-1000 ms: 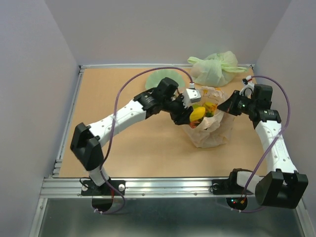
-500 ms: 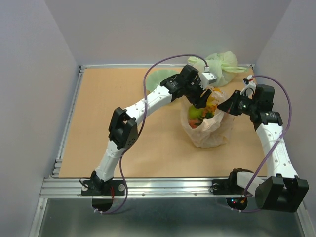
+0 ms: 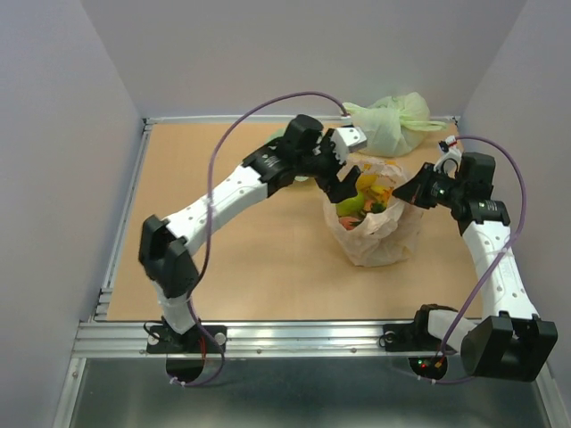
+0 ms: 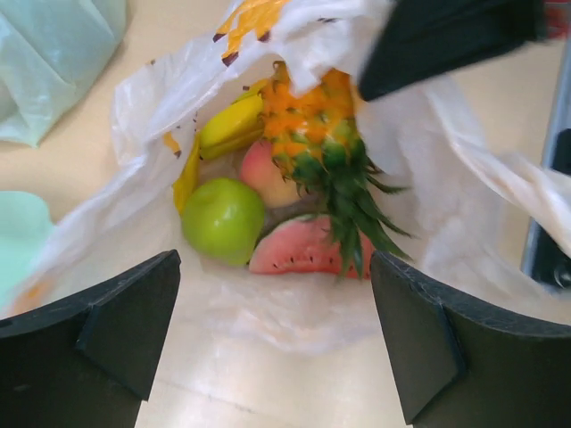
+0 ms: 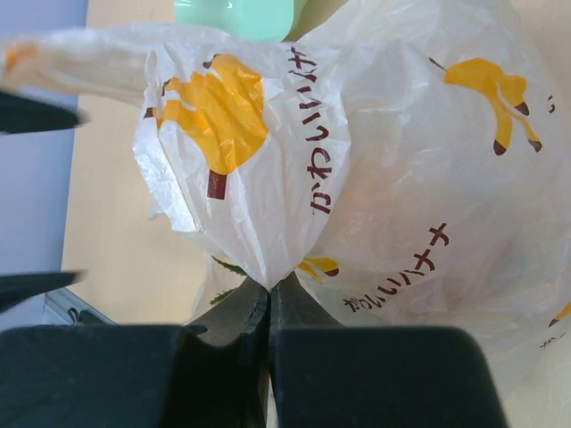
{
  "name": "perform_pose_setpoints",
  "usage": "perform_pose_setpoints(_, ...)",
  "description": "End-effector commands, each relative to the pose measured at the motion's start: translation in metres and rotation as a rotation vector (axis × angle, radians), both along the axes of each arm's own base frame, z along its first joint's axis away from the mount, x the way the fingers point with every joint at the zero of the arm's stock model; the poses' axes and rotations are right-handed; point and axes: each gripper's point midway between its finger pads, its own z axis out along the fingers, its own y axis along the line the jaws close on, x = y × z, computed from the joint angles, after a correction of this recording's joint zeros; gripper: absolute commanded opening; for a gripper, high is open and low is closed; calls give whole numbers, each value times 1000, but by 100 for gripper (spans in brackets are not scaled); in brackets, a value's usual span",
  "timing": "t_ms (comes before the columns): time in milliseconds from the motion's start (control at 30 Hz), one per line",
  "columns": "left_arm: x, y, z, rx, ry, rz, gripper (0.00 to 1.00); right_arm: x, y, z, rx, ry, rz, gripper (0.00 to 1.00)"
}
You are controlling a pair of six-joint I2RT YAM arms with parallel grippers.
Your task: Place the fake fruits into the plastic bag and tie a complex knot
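The left gripper (image 4: pixel 272 285) is held agape above the plastic bag (image 5: pixel 393 178), whose rim is pinched by the right gripper (image 5: pixel 269 299); the tan table (image 3: pixel 232 263) is walled in.

Left gripper (image 4: pixel 277 308) spread (widely), right gripper (image 5: pixel 268 291) clamped

Pale grey walls (image 3: pixel 268 53) enclose a tan wooden table (image 3: pixel 268 267) edged with aluminium rails (image 3: pixel 294 337).
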Motion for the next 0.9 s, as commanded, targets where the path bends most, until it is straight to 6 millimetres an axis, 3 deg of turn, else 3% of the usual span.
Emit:
perform_pose_setpoints(0, -29, 45, 92, -183, -186, -75, 99, 9, 1, 18, -20, -87, 28, 0)
perform_pose_setpoints(33, -33, 53, 95, -188, -193, -107, 99, 9, 3, 18, -14, -83, 37, 0)
perform_pose_setpoints(200, -106, 76, 98, -174, -274, -462, 99, 12, 7, 23, 6, -87, 58, 0)
perform_pose_setpoints(367, -139, 66, 90, -71, -512, -647, 99, 10, 8, 27, 9, -98, 68, 1)
perform_pose_setpoints(533, -146, 37, 73, 19, -653, -749, 99, 7, 11, 26, 23, -93, 85, 1)
perform_pose_setpoints(700, -135, 10, 54, 99, -810, -800, 99, 5, 13, 22, 32, -82, 95, 1)
perform_pose_setpoints(867, -126, -8, 52, 89, -878, -828, 97, 1, 16, 18, 47, -72, 112, 1)
